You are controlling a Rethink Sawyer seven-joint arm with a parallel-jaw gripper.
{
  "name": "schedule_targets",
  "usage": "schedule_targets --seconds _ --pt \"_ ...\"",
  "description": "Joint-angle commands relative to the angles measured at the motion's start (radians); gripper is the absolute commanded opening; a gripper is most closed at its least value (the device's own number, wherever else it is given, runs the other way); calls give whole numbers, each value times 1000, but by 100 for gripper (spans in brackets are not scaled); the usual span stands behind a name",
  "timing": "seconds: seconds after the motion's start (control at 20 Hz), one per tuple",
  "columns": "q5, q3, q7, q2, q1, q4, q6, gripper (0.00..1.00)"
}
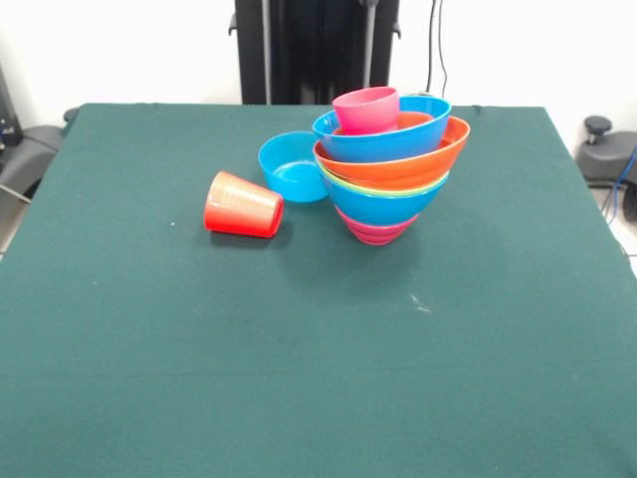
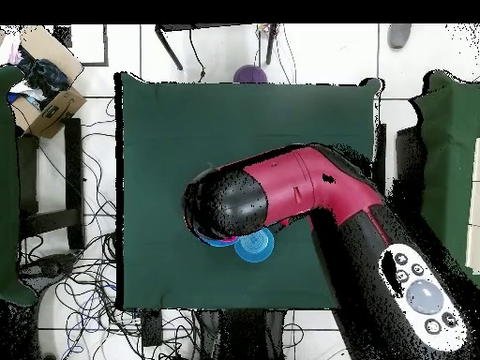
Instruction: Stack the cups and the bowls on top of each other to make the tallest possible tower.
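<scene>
My pincer's state: cannot tell; my arm [image 2: 281, 197] hides it overhead. The tower [image 1: 388, 169] stands right of centre, leaning, pink cup [image 1: 366, 110] topmost. Red-orange cup [image 1: 242, 205] lies toppled left. Any nudge risks collapse.

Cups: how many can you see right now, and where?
2. The pink cup sits upright on top of the tower. The red-orange cup lies on its side on the table, apart from the tower. Others may be hidden inside the nested bowls.
</scene>
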Motion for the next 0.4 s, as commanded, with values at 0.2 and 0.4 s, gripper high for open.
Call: schedule_targets --seconds 0.2,0.4 --pt "-6 -40 -132 -31 58 -120 179 100" --pt "-30 -71 -130 -12 82 -232 267 100"
